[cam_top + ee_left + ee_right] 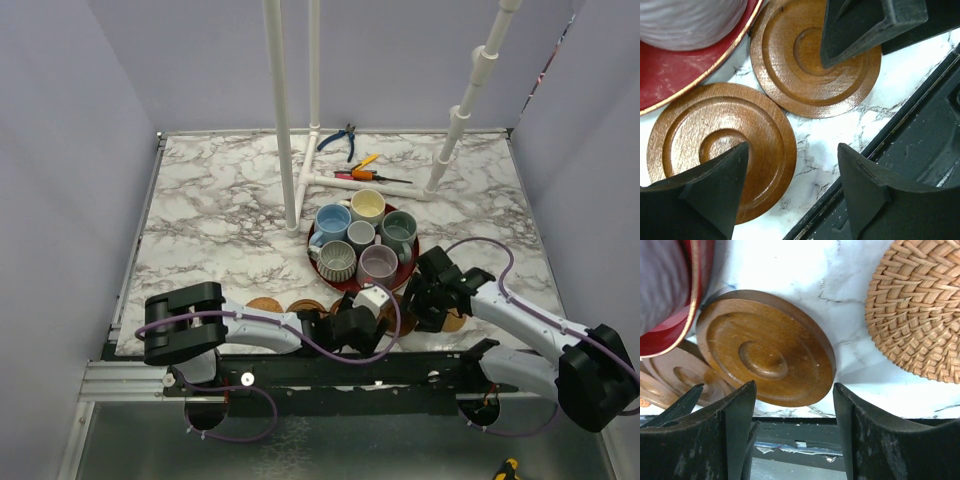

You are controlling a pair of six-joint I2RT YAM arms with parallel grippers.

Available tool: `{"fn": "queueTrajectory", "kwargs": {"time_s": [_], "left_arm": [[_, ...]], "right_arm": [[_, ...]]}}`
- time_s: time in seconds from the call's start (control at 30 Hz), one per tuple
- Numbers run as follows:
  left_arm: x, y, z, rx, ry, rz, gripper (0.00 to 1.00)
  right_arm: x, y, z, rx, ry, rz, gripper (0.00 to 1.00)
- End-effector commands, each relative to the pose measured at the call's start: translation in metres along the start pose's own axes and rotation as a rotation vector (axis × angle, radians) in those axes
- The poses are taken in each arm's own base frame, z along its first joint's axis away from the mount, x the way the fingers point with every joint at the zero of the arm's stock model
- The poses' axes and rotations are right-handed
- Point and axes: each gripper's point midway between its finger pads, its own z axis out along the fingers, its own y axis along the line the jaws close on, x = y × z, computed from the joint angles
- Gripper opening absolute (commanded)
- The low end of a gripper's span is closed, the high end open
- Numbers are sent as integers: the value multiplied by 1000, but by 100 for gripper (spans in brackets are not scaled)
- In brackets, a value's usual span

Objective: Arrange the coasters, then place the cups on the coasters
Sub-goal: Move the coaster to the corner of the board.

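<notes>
While low over coasters (720, 145), tools (792, 155) (792, 390) agape.

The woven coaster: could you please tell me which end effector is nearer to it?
Right. The right end effector hovers just left of the woven coaster; the left end effector is farther left, above two wooden coasters.

Tabletop (200, 200): white marble, grey veining.
Round red tray (352, 284): centre, gold rim.
White PVC pipe frame (283, 120): far centre.
Blue-handled pliers (340, 140), orange-handled screwdriver (364, 161): far, beside frame.
</notes>
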Motion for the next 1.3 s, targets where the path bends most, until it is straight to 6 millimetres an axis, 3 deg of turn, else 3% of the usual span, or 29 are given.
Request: {"fn": "queueTrajectory", "kwargs": {"time_s": [0.0, 0.2, 0.33, 0.47, 0.6, 0.77, 0.9, 1.13, 1.27], "left_arm": [[-40, -8, -8, 0, -57, 26, 75], [-85, 2, -21, 0, -122, -5, 83], [-109, 21, -35, 0, -143, -41, 85], [-123, 58, -56, -35, -127, -74, 86], [-144, 100, -85, -95, -137, -90, 92], [-166, 151, -110, -170, -136, -74, 97], [-177, 200, -128, -322, -153, -69, 99], [-168, 225, -130, -369, -214, -142, 99], [-162, 234, -134, -417, -220, -159, 99]], "right_arm": [[-12, 9, -18, -16, -59, -24, 69], [-31, 6, -34, 50, -148, -48, 76], [-47, -2, -38, 106, -176, -49, 83], [-68, -9, -43, 101, -200, -22, 83], [-86, -28, -44, 109, -215, 26, 84], [-90, -39, -35, 112, -193, 75, 85], [-89, -49, -26, 170, -181, 107, 87], [-84, -52, -17, 174, -161, 137, 86], [-72, -43, -7, 105, -99, 130, 85]]}}
